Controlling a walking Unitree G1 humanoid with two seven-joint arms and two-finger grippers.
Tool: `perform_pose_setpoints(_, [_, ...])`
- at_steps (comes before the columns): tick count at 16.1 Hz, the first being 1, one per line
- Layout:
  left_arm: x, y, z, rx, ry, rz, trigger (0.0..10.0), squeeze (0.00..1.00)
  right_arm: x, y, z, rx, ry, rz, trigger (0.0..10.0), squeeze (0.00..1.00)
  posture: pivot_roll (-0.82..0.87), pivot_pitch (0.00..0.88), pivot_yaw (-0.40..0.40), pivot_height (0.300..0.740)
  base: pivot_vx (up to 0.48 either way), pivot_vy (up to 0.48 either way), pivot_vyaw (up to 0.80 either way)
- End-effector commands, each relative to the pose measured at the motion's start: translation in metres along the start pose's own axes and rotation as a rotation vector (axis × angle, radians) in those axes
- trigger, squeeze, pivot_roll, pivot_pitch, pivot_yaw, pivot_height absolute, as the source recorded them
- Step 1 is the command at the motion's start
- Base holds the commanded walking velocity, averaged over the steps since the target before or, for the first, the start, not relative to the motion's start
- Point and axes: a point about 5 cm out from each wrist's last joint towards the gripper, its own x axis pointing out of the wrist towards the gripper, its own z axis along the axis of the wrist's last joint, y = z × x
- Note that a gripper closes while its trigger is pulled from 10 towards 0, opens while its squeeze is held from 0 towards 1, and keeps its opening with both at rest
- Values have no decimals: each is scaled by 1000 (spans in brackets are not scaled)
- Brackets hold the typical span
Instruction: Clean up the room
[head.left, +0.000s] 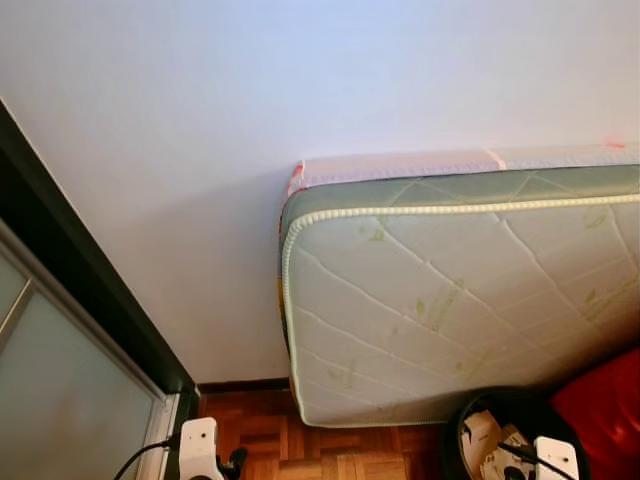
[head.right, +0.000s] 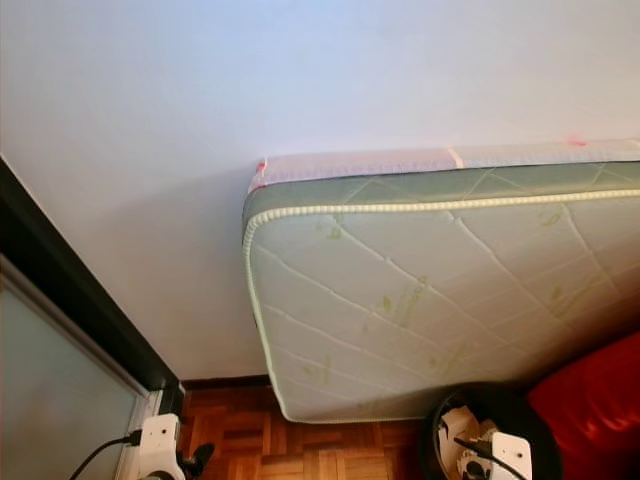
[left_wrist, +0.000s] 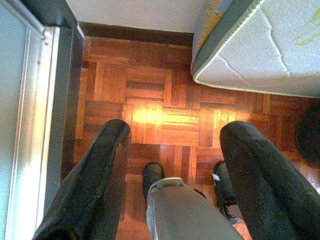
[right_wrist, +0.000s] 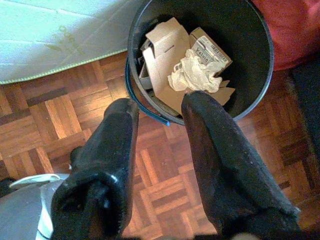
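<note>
The right gripper (right_wrist: 159, 107) hung spread and empty just above the black bin (right_wrist: 252, 85), which held cardboard and probably crumpled paper (right_wrist: 194, 75); the left gripper (left_wrist: 175, 135) gaped over bare parquet floor (left_wrist: 150, 117) near the leaning mattress (head.left: 450, 300)

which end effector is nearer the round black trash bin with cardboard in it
Right. The right end effector hangs just over the round black trash bin's rim; the left end effector hangs over bare parquet.

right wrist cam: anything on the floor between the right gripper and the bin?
Nothing. In the right wrist view the open right gripper hangs above bare parquet floor just short of the black bin, which holds cardboard and crumpled paper.
</note>
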Motion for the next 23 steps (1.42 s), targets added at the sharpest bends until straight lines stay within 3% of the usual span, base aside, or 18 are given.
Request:
perform_pose_setpoints(1, [-14,14,-36,112,125,-31,10000,0,7,85,7,65,34,292,10000,0,161,24,-79,740,0,0,-744])
perform_pose_setpoints(4, [-12,8,-32,147,113,-61,10000,0,6,85,6,68,36,288,10000,0,150,12,-68,740,0,-251,-738])
perform_pose_setpoints(6, [-11,8,-29,105,104,-54,10000,0,6,85,4,74,37,289,10000,0,147,5,-62,740,0,0,-744])
perform_pose_setpoints(18, [-8,7,-15,122,37,-72,10000,0,7,89,10,94,10,290,10000,0,164,56,-64,740,0,-51,-739])
perform_pose_setpoints(23, [-9,13,-15,115,41,-65,10000,0,7,90,12,133,1,279,10000,0,157,80,-51,740,0,-302,0])
